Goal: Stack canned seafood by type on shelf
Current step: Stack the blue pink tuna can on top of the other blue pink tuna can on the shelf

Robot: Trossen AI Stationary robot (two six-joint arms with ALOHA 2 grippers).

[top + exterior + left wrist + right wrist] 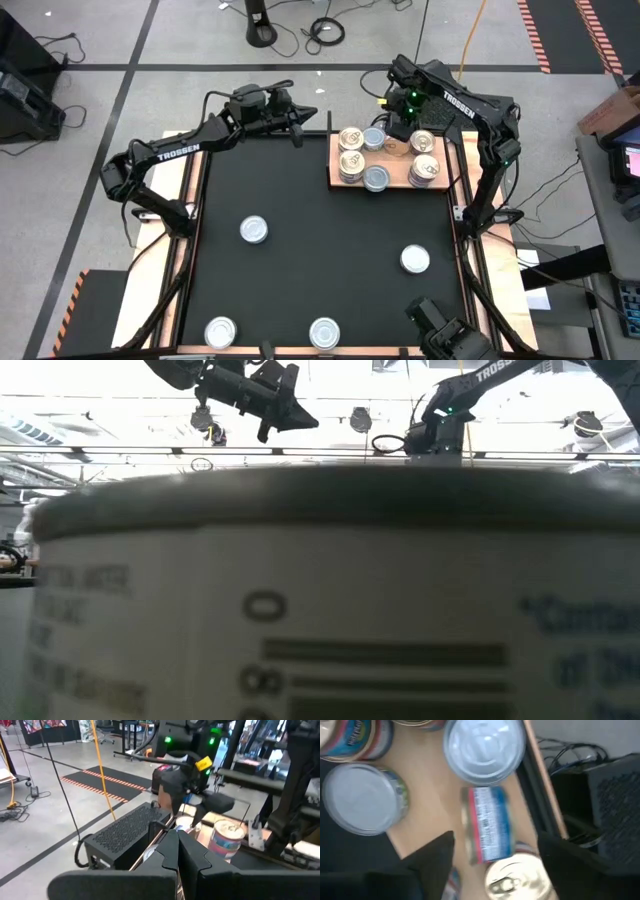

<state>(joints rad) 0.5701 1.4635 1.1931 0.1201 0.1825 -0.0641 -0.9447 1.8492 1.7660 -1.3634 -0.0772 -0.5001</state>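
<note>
Between the parted fingers of the right gripper point(492, 865) lay a tipped can point(487, 825), on the shelf point(432, 815).

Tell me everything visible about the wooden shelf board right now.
The shelf is a flat, light-brown wooden board with visible grain, lying at the table's far right corner, on the black mat. Cans crowd it, some stacked, one blue-labelled tin apparently on its side. The right gripper hovers open over its far edge; the right wrist view shows bare wood between the tins.
</note>
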